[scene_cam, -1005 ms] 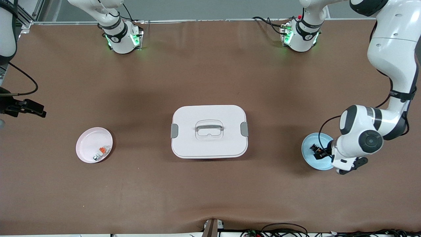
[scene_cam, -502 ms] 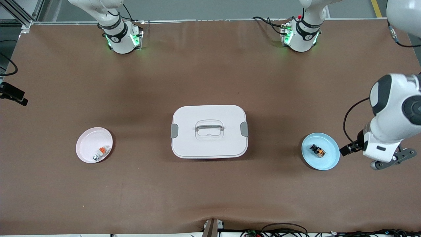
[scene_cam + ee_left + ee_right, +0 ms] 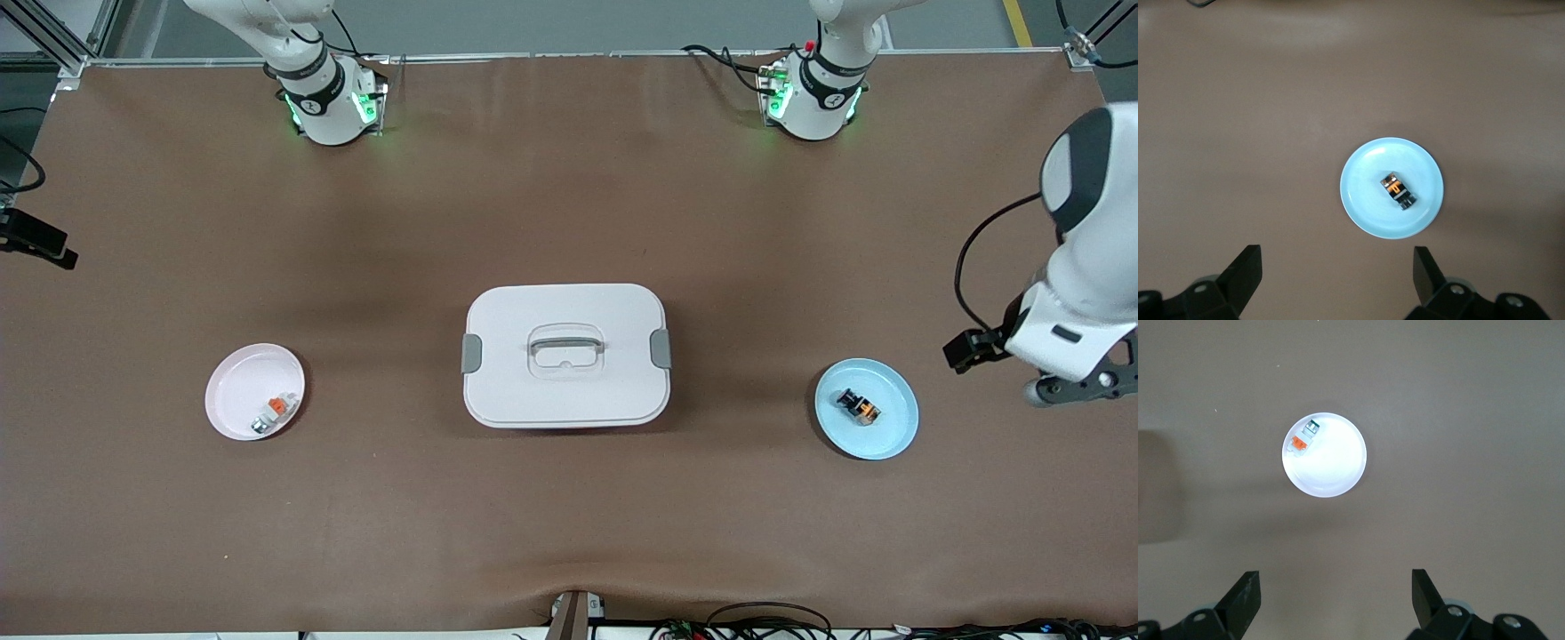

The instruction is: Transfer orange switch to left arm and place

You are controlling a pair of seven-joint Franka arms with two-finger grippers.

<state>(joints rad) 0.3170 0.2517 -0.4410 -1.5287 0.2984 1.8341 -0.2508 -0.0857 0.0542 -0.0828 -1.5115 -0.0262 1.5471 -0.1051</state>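
Note:
The orange switch (image 3: 858,407), black with an orange-tan section, lies on a light blue plate (image 3: 889,436) toward the left arm's end of the table. It also shows in the left wrist view (image 3: 1397,191). My left gripper (image 3: 958,351) is open and empty, high over that plate (image 3: 1358,207); its fingertips (image 3: 1248,263) stand wide apart. My right gripper (image 3: 58,256) is open and empty, high over the table at the right arm's end. The white box (image 3: 565,356) stands shut at the table's middle, between the two plates.
A pink plate (image 3: 236,391) toward the right arm's end holds a tiny white-grey piece with an orange cap (image 3: 271,413); the right wrist view shows the plate (image 3: 1335,470) and the piece (image 3: 1303,435). Cables lie along the table edge nearest the front camera (image 3: 765,622).
My left gripper has lifted off the blue plate, leaving the switch on the plate. My right gripper has risen a little.

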